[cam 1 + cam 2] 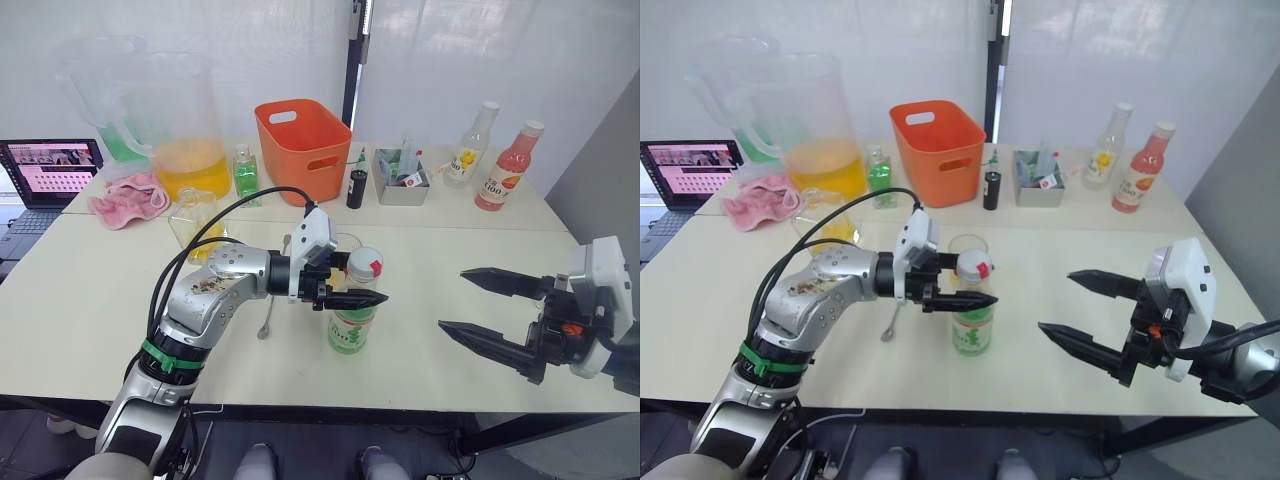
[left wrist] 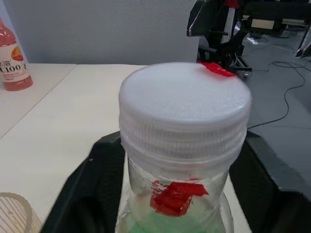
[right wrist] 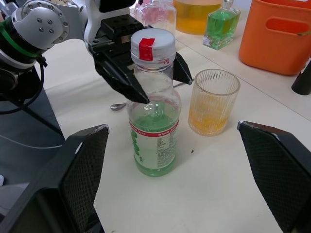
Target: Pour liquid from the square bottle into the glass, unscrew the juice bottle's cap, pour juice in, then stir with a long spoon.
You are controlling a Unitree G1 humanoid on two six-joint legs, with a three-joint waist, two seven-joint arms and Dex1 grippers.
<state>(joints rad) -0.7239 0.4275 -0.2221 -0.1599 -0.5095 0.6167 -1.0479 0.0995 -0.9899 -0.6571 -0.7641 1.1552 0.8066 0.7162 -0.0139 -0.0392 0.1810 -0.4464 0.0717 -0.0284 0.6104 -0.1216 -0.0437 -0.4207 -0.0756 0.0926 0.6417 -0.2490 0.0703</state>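
Observation:
The juice bottle (image 1: 351,325), with its green-and-white label, stands upright near the table's middle, and its white cap (image 1: 364,264) with a red mark is on. My left gripper (image 1: 365,282) is closing around the bottle's neck just under the cap, one finger on each side. The glass (image 3: 214,102) stands right behind the bottle with a little yellow-orange liquid in it. The square bottle (image 1: 195,218) sits further left, partly behind my arm's cable. The long spoon (image 1: 268,315) lies on the table under my left forearm. My right gripper (image 1: 453,298) hangs open to the bottle's right, apart from it.
Along the back stand a huge pitcher (image 1: 190,130), a small green bottle (image 1: 245,172), an orange basket (image 1: 303,140), a black vial (image 1: 356,187), a grey box (image 1: 400,178), and yellow-labelled (image 1: 470,145) and pink-red (image 1: 505,165) bottles. A pink cloth (image 1: 130,197) and a laptop (image 1: 50,170) are at far left.

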